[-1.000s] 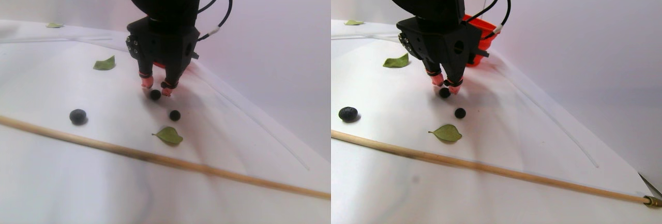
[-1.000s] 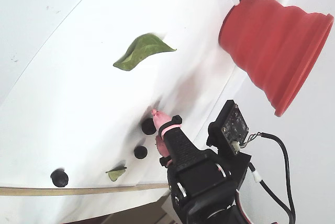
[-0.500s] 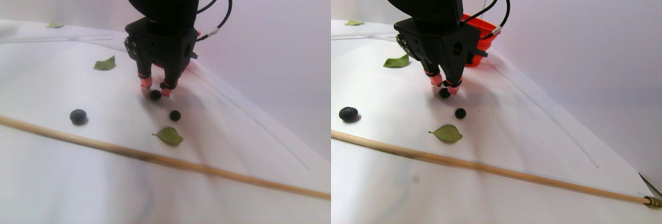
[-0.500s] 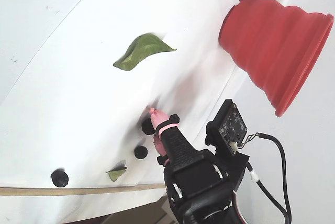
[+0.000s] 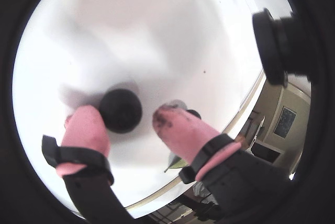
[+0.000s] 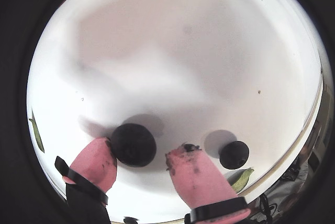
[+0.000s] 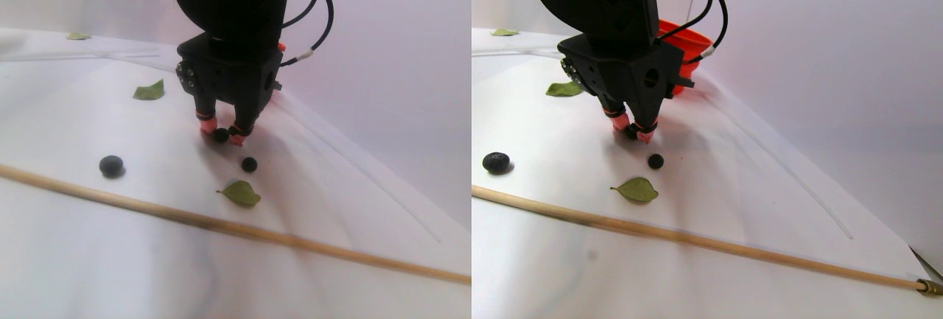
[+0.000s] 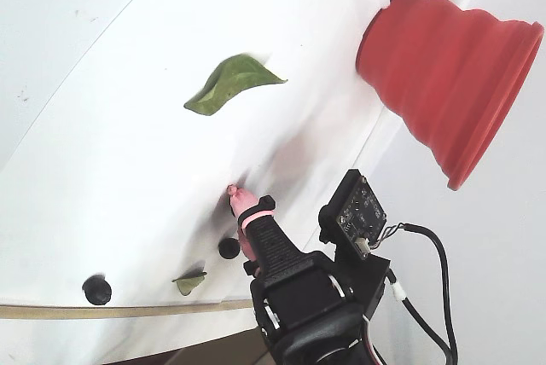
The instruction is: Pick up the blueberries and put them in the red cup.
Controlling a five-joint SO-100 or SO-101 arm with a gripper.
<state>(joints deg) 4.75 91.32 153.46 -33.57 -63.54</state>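
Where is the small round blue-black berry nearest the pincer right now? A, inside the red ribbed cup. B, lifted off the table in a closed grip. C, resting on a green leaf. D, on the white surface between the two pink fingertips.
D: in a wrist view the small round blue-black berry sits on the white surface between the pincer's pink fingertips, with a gap beside one tip.

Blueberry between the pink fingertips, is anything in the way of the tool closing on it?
Nothing visible. The blueberry sits on the white sheet between the open tool's two pink fingertips, touching the left one in this wrist view. The nearest other berry lies outside the right fingertip.
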